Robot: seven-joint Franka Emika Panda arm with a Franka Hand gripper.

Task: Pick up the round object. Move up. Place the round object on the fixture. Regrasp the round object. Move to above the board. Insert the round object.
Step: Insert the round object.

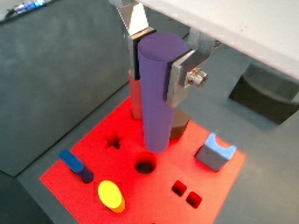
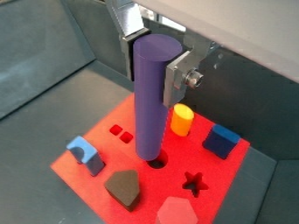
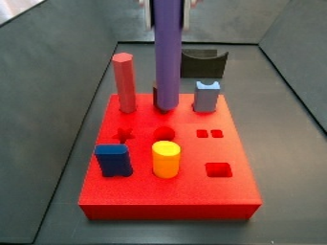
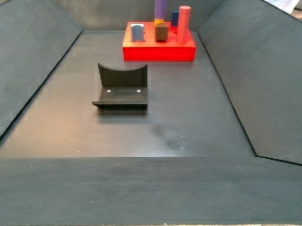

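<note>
Clamped upright between the silver plates of the pincer, closed on its upper part: long slim purple cylindrical peg. Lower end still above the round hole of the large flat red board, pincer directly overhead.

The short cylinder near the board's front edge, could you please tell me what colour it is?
Yellow. The short cylinder shows best in a side view, on the red board; the tool holds the purple peg above it.
</note>
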